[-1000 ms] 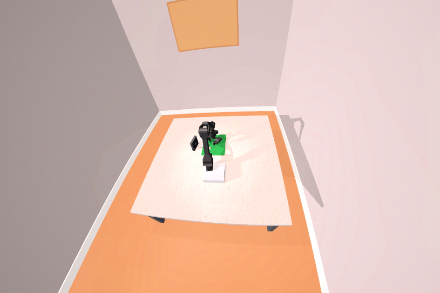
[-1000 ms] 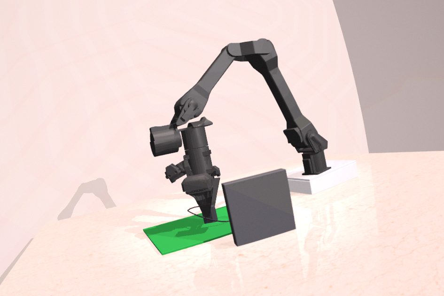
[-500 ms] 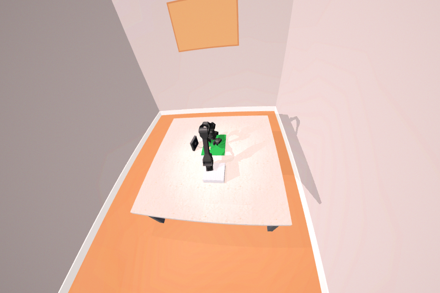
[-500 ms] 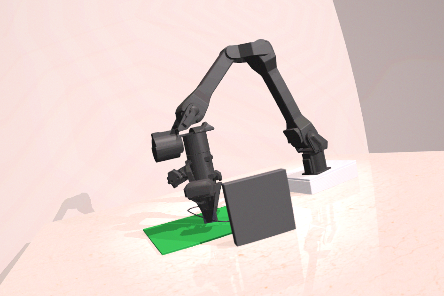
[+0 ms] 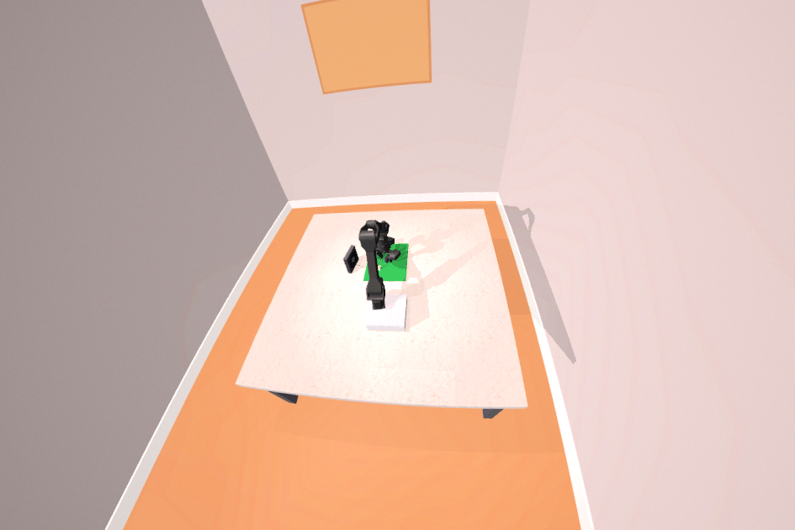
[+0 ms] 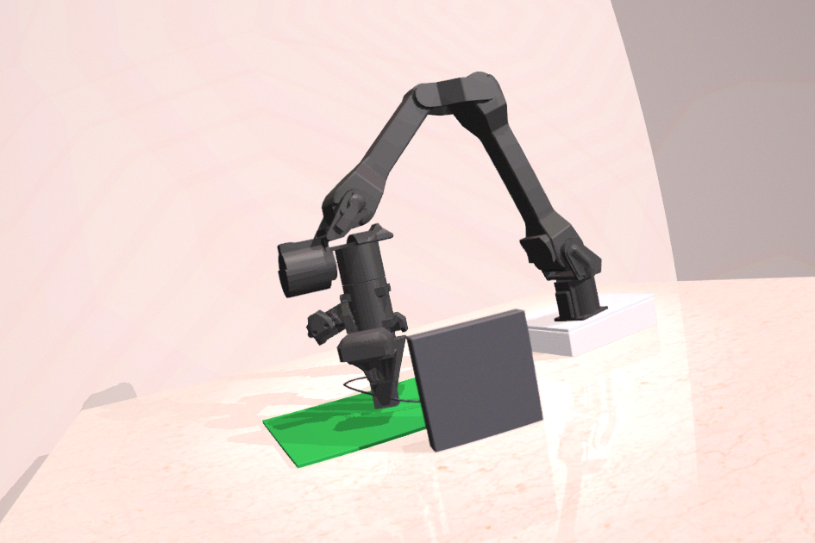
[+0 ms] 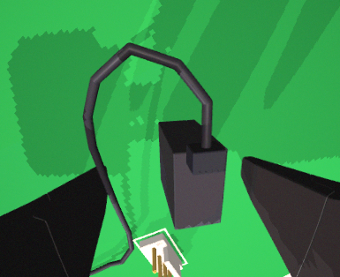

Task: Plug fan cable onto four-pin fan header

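Top view: my arm (image 5: pixel 371 262) rises from a white base plate (image 5: pixel 393 322) near the middle of the tabletop (image 5: pixel 348 350). It reaches over the green board (image 5: pixel 395 269). A dark fan (image 5: pixel 350 257) stands just left of the board. The end effector (image 5: pixel 393 255) hangs over the board; fingers too small here to judge. An orange panel (image 5: pixel 368 44) is on the far wall.

Exterior view: I see the arm (image 6: pixel 504 146) arched high, wrist pointing down. The end effector (image 6: pixel 382 398) has its tip low at the board (image 6: pixel 331 435), right by the fan (image 6: pixel 475 377), which stands upright at the board's edge as a flat grey slab. A thin cable (image 6: pixel 357 383) loops out behind the fingers. The plug itself is hidden behind the fingers in this view. The base plate (image 6: pixel 632 314) sits well behind the fan.

Wrist view: the plug (image 7: pixel 192 174), a dark block, stands on the board (image 7: pixel 250 25) between my two fingers, with green showing on both sides of it. So the end effector is apart, partly narrowed, gripping nothing. The cable (image 7: pixel 97 107) arcs from the plug's top, curves round and runs down past the left finger. The four-pin header (image 7: pixel 162 255), white frame with gold pins, is just below the plug, bare, not mated. Plug is beside the header, not on it.
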Controlling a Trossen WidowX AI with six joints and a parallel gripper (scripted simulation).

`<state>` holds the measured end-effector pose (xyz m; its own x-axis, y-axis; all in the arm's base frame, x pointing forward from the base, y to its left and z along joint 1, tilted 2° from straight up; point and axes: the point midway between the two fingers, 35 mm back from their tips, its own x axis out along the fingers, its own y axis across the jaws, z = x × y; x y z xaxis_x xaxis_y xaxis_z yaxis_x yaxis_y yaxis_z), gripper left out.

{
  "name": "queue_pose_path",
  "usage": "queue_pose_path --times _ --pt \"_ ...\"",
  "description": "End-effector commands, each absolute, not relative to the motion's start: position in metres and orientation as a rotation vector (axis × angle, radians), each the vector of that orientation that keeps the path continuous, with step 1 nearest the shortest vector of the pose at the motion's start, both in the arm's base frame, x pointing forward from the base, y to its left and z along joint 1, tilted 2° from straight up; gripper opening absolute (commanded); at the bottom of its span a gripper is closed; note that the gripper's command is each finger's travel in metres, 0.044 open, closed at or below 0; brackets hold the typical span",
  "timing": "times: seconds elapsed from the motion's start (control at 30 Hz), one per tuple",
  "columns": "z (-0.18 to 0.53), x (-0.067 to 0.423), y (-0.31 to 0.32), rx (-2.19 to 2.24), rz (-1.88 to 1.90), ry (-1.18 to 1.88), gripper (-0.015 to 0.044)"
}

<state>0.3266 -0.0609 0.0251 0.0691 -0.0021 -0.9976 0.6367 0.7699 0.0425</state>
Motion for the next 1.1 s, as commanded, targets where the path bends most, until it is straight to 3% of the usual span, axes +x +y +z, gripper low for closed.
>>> queue_pose_path --times 0.0,1.07 --pt "0.0252 0.3267 -0.0609 0.554 -0.519 1.435 0.0287" --pt "0.0252 0.3267 -0.0609 0.554 -0.519 1.435 0.0074"
